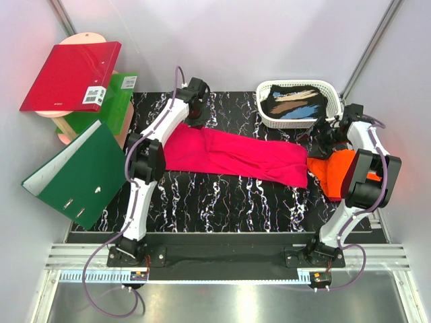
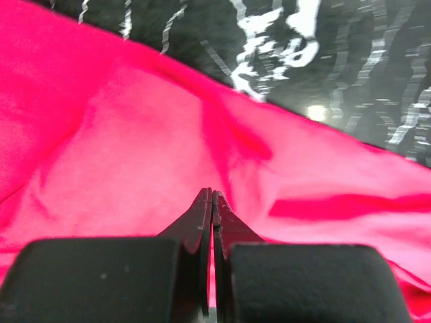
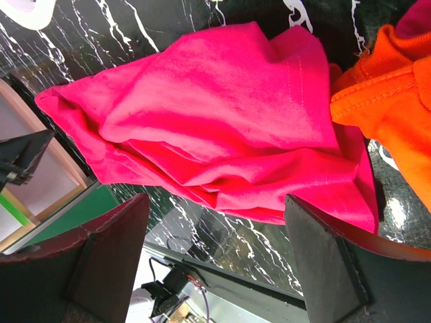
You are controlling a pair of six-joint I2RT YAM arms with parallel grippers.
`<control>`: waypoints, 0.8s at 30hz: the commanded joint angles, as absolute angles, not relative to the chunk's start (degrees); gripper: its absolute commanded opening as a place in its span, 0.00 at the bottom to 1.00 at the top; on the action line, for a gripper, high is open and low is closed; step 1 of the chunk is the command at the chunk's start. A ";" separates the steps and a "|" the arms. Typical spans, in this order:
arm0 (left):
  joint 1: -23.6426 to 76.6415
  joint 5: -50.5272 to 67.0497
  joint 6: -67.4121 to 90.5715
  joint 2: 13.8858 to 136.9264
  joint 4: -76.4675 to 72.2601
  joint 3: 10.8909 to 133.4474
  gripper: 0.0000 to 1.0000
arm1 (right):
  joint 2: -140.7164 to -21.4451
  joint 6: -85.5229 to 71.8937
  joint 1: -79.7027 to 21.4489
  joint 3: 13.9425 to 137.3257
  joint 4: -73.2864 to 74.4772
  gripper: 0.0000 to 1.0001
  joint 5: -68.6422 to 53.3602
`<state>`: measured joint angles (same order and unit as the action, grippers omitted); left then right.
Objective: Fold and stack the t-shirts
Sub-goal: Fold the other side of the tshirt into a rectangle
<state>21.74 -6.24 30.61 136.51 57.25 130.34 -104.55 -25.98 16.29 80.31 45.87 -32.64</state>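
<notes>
Shirt of magenta just beyond spread right gripper.

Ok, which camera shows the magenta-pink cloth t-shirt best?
Top external: the magenta-pink cloth t-shirt shows almost whole, a long strip across the black marbled table. Left wrist gives only a close wrinkled patch; right wrist nearly the whole shirt beside the bright orange cloth t-shirt.

Top view looks down; close wrist views share the magenta t-shirt.
</notes>
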 commanded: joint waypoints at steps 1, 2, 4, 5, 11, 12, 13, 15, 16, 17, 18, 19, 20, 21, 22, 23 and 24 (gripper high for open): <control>21.88 -3.01 31.73 133.50 53.62 131.84 0.00 | -104.41 -26.72 16.35 80.33 44.30 0.88 -34.28; 21.88 -2.21 31.47 133.68 53.35 131.31 0.00 | -104.59 -26.72 16.35 80.42 44.21 0.88 -34.45; 21.88 -0.62 30.85 133.24 52.30 129.13 0.00 | -104.59 -26.72 16.35 80.68 44.30 0.88 -34.72; 21.88 -0.62 30.24 131.94 52.29 128.24 0.00 | -104.59 -26.63 16.35 80.77 44.30 0.88 -34.98; 21.62 1.13 26.55 121.32 51.24 116.65 0.21 | -104.76 -24.18 16.17 82.70 44.38 0.66 -33.32; 21.62 1.23 26.11 119.72 51.33 114.80 0.38 | -105.55 -22.08 15.91 84.27 45.69 0.38 -32.61; 21.62 1.49 25.67 116.49 51.33 110.78 0.66 | -106.17 -20.93 14.78 85.42 46.66 0.19 -30.43; 21.53 1.67 25.58 113.48 51.33 104.89 0.89 | -108.44 -17.59 12.84 89.97 50.25 0.00 -27.61; 21.53 2.02 25.75 111.03 51.33 103.20 0.96 | -109.33 -16.36 10.13 91.57 51.32 0.00 -24.73; 21.53 2.37 26.01 110.14 51.42 101.62 0.98 | -110.29 -14.61 8.80 94.54 52.29 0.00 -23.04; 21.53 3.33 26.19 109.26 51.33 98.56 0.98 | -112.39 -14.07 7.40 95.79 53.69 0.00 -21.72; 21.53 3.69 26.80 108.47 51.24 97.31 0.97 | -113.54 -13.71 6.25 96.76 53.96 0.00 -20.40; 21.53 3.95 27.24 108.20 51.33 96.16 0.93 | -114.60 -13.80 4.07 98.42 54.05 0.00 -19.78; 21.45 4.74 27.59 108.11 51.33 94.50 0.91 | -116.52 -13.80 3.17 99.22 54.05 0.00 -19.08; 21.45 4.92 28.38 108.45 51.42 93.79 0.83 | -117.50 -13.71 2.38 100.01 53.97 0.00 -17.77; 21.45 4.83 29.00 108.89 51.33 93.43 0.28 | -118.55 -13.80 0.72 101.93 53.96 0.00 -16.97; 21.36 5.01 29.61 109.42 51.59 93.43 0.02 | -120.74 -13.71 0.36 102.91 54.05 0.00 -16.09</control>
